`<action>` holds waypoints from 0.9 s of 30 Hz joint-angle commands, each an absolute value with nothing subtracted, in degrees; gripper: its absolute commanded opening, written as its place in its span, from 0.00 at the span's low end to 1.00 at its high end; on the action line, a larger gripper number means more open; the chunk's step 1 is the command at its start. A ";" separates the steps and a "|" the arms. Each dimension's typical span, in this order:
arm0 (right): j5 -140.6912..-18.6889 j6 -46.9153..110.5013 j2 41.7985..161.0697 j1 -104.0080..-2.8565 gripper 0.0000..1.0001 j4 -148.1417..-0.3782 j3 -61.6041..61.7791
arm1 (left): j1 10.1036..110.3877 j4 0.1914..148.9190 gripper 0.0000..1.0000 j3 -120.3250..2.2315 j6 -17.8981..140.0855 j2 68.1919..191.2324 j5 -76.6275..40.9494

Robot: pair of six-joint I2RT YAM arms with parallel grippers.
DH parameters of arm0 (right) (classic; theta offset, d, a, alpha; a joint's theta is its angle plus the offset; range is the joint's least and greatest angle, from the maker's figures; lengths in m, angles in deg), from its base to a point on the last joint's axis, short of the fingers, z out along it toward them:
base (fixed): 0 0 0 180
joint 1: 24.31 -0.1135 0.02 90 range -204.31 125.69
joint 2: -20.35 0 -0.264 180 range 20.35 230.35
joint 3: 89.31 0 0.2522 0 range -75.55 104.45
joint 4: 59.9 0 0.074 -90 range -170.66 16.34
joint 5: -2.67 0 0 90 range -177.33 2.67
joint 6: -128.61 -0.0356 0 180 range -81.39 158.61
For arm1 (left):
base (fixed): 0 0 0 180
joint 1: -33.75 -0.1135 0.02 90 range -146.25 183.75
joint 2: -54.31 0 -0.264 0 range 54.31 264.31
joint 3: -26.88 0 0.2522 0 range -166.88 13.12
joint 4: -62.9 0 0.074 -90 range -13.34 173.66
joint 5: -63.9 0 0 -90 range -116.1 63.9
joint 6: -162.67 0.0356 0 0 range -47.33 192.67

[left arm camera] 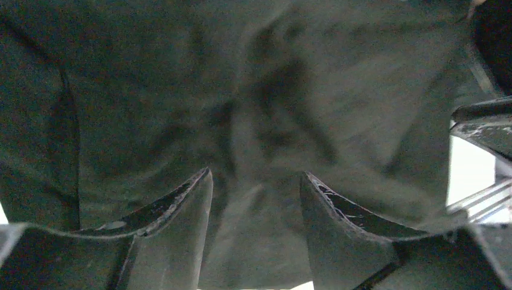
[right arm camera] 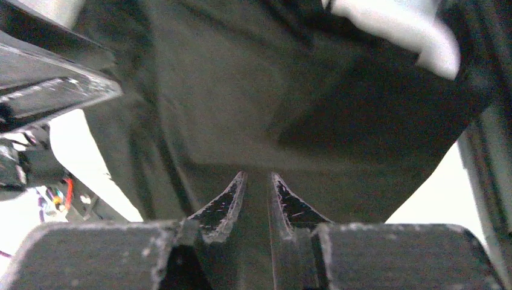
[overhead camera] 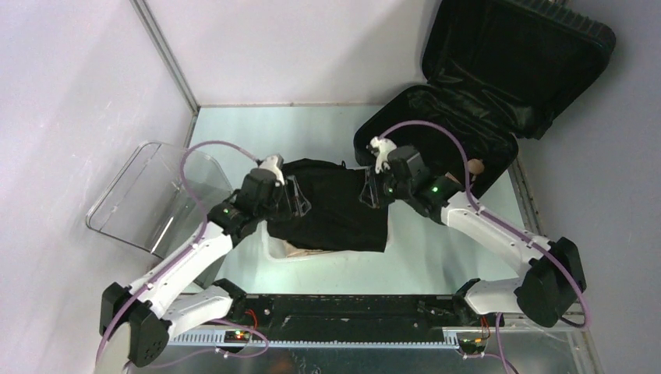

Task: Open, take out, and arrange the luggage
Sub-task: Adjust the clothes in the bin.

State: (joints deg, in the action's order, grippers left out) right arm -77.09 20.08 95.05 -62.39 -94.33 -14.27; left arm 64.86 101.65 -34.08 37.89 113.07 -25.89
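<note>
The luggage [overhead camera: 468, 132], a big black hard-shell suitcase, lies open at the back right with its lid [overhead camera: 518, 54] leaning on the wall. A black garment [overhead camera: 335, 206] is spread over a white basket [overhead camera: 274, 249] in the middle. My left gripper [overhead camera: 300, 201] is at the garment's left edge. In the left wrist view its jaws [left arm camera: 255, 175] stand apart with the cloth [left arm camera: 272, 90] between and beyond them. My right gripper [overhead camera: 366, 191] is at the garment's right edge. In the right wrist view [right arm camera: 258, 176] its jaws stand slightly apart with the cloth [right arm camera: 241, 90] beyond them.
A clear plastic bin [overhead camera: 156, 195] leans at the left wall. A small tan object [overhead camera: 477, 166] sits at the suitcase's near rim. Walls close in the table at the left and back. Each wrist view shows the other gripper at its edge.
</note>
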 commanded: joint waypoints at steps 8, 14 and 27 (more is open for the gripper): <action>-78.14 19.49 105.95 -60.33 0.17 -87.39 -23.34 | 65.21 93.46 0.62 -20.76 31.42 116.51 -19.90; -81.50 19.57 101.57 -60.03 0.19 -87.90 -21.23 | 65.25 102.66 0.63 -29.63 36.50 114.18 -23.84; -99.06 15.90 84.98 -63.01 0.49 -98.20 -16.49 | 65.17 135.22 0.74 -69.19 60.87 111.84 -43.73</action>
State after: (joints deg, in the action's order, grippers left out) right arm -90.82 16.48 89.41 -62.81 -95.49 -18.29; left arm 65.03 121.19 -61.01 50.52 111.63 -32.54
